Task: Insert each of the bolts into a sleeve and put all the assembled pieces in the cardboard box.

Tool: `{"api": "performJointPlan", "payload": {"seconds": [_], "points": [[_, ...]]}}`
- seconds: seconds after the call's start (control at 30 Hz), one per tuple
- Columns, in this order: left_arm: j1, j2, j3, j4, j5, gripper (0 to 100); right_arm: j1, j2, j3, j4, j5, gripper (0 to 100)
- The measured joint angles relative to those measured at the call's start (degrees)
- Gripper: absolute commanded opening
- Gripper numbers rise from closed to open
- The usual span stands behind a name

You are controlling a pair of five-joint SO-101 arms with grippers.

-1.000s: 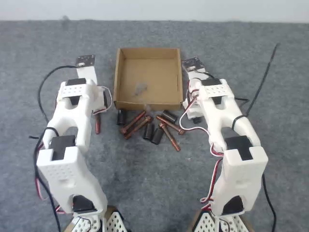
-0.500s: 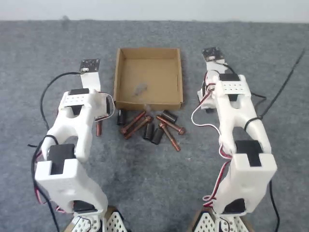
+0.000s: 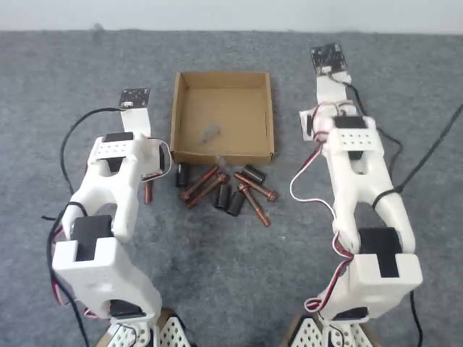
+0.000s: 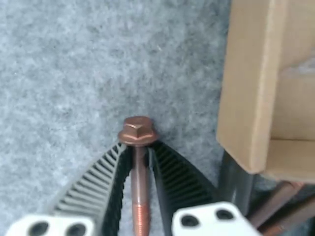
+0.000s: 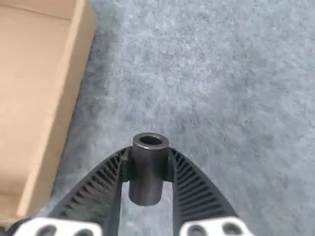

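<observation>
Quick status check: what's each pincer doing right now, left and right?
Left pincer: closed, holding a copper bolt.
Right pincer: closed, holding a black sleeve.

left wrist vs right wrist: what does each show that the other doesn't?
Left wrist: a copper bolt clamped between its jaws, hex head just past the tips, and loose bolts by the box corner.
Right wrist: a black sleeve clamped between its jaws, bore visible at the far end.
Both: a wall of the cardboard box along one side and grey carpet beneath.
</observation>
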Motion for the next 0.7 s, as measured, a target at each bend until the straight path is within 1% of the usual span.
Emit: {"api": "performJointPlan", "payload": {"seconds": [0.13, 0.27, 0.57, 0.7], "points": [[0.0, 0.0, 0.0, 0.0, 0.0, 1, -0.1, 0.0, 10.6, -18.5, 0.0, 0.7], [0.0, 0.0, 0.0, 0.0, 0.0, 1, -0.1, 0.0, 17.9, -36.0, 0.0, 0.7], [0.0, 0.0, 0.0, 0.0, 0.0, 1, -0.1, -0.1, 26.0, -63.0, -0.3, 0.7], [0.0, 0.0, 0.0, 0.0, 0.0, 1, -1.3, 0.6, 29.7, -76.7, -4.0, 0.7]]}}
